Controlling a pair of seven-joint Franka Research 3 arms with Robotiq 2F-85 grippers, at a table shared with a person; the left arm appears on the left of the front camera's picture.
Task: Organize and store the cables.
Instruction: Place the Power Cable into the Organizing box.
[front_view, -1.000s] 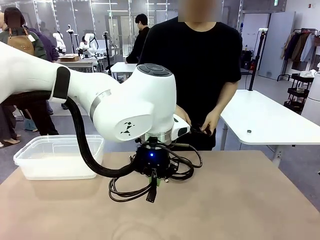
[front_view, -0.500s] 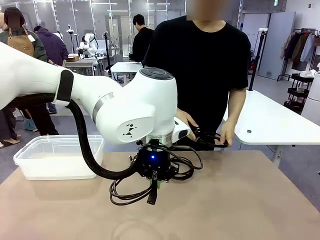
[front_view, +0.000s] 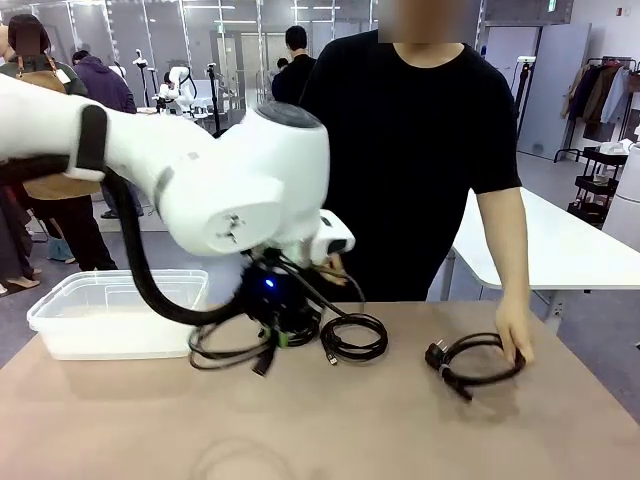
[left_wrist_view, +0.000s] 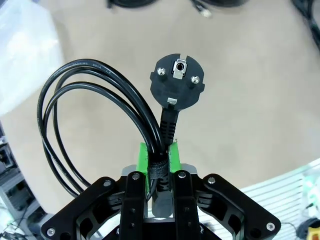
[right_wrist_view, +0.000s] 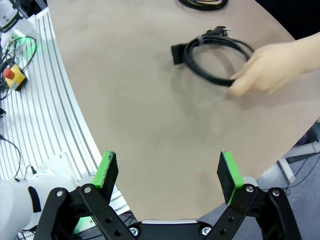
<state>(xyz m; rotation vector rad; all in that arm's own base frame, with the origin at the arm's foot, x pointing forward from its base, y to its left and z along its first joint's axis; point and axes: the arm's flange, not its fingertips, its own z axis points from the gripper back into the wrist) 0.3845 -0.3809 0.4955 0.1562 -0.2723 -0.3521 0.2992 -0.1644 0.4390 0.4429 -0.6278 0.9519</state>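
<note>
Table: beige top (front_view: 330, 430), open hall behind.
Right gripper (right_wrist_view: 170, 172): pads spread wide, nothing between them, over table's near edge.
Left gripper (left_wrist_view: 160, 156): clamped on held cable (left_wrist_view: 150, 127), coil hanging, round 2-pin plug (left_wrist_view: 177, 82) ahead.
Cable 2 (front_view: 352, 354): coiled on table, just beside left gripper.
Cable 3 (front_view: 447, 362): coiled on table, person's hand (front_view: 515, 342) touching it.
Bin (front_view: 60, 330): clear plastic, table's far left.

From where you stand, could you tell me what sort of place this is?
Probably a robotics lab: several white tables, an emergency-stop button, and the left gripper holding a cable.
</note>
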